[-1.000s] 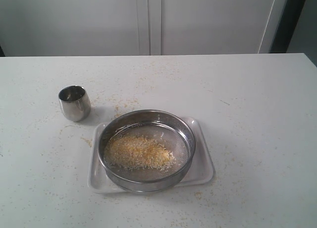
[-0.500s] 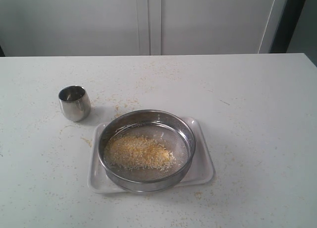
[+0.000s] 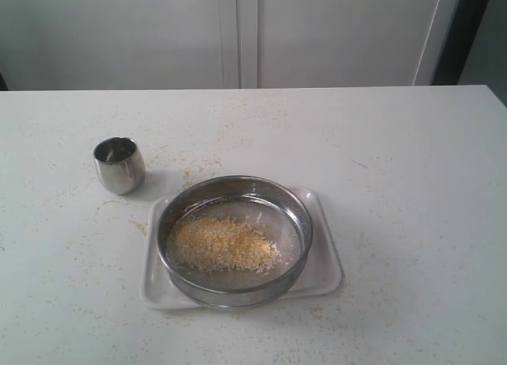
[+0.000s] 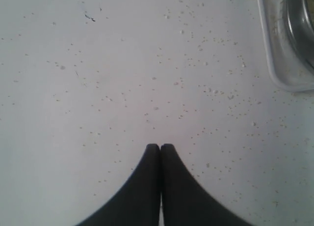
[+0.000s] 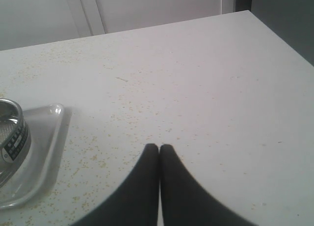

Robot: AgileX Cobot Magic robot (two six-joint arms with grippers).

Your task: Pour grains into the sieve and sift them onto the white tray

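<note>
- Sieve (image 3: 238, 292) sitting on white tray (image 3: 323, 262), toward near-middle of table (image 3: 412, 183) in exterior view
- Sieve rim overhanging tray's near edge; bare strip of tray showing on right
- Grains (image 3: 222, 245) lying heaped on mesh, left of sieve's centre
- Steel cup (image 3: 120, 165) standing upright beyond tray's left corner, apart from it
- Stray specks dotting tabletop around tray
- Wide open tabletop stretching right and back
- Left gripper (image 4: 160, 146) hanging over speckled table near tray corner, fingertips pressing together, gripping nothing
- Right gripper (image 5: 159, 146) likewise pinching closed, empty, tray edge nearby
</note>
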